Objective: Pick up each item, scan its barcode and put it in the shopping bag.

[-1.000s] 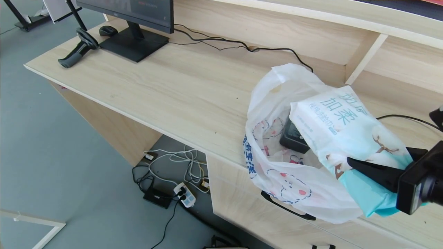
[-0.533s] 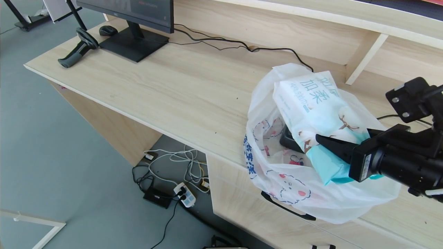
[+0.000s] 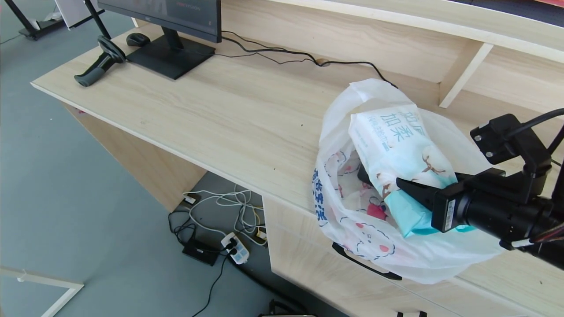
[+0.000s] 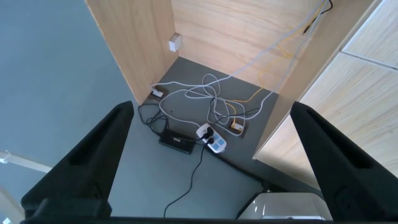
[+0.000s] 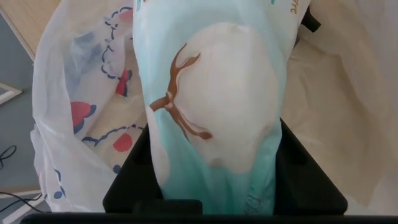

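The tissue pack (image 3: 398,145) lies tilted in the open mouth of the shopping bag (image 3: 348,229), at the right of the head view, partly above the rim. The right gripper (image 3: 410,193) is clamped on its turquoise end. Under the pack a dark box (image 3: 363,174) sits in the bag. The bag stands at the front edge of the worktop (image 3: 198,110). A scanner (image 3: 99,61) lies at the upper left, beside a monitor (image 3: 172,17). The left gripper (image 4: 211,112) hangs with fingers apart over floor cables (image 4: 199,106).
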Motion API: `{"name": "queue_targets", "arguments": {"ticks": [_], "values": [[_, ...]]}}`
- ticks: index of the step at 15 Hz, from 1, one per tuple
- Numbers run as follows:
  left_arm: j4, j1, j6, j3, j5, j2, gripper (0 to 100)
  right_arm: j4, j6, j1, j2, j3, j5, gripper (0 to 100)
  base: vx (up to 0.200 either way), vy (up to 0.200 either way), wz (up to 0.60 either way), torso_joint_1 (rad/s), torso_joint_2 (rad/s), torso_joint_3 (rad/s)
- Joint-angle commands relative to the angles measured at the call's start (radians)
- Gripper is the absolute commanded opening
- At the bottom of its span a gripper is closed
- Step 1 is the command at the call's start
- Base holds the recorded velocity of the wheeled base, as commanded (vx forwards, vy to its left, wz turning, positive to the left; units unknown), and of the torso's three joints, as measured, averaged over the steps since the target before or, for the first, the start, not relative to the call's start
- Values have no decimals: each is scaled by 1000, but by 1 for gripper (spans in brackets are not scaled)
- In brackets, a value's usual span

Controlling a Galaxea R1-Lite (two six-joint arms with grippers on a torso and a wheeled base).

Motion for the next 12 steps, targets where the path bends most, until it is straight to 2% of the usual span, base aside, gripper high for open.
{"name": "queue_targets", "arguments": {"ticks": [1, 4, 5, 8, 12], "values": [[0, 0, -2, 0, 0, 0, 100, 0, 1, -14, 14, -17, -3, 0, 0, 0, 0, 0, 0, 0], [0, 0, -5, 0, 0, 0, 100, 1, 1, -14, 25, -57, -3, 0, 0, 0, 0, 0, 0, 0], [0, 0, -5, 0, 0, 0, 100, 3, 4, -16, 25, -59, -3, 100, 0, 0, 0, 0, 0, 0], [0, 0, -5, 0, 0, 0, 100, -3, 4, -14, 6, -43, -3, 100, 0, 0, 0, 0, 0, 0], [0, 0, -6, 0, 0, 0, 100, -3, -26, -5, -162, -8, -3, 100, 0, 0, 0, 0, 0, 0]]}}
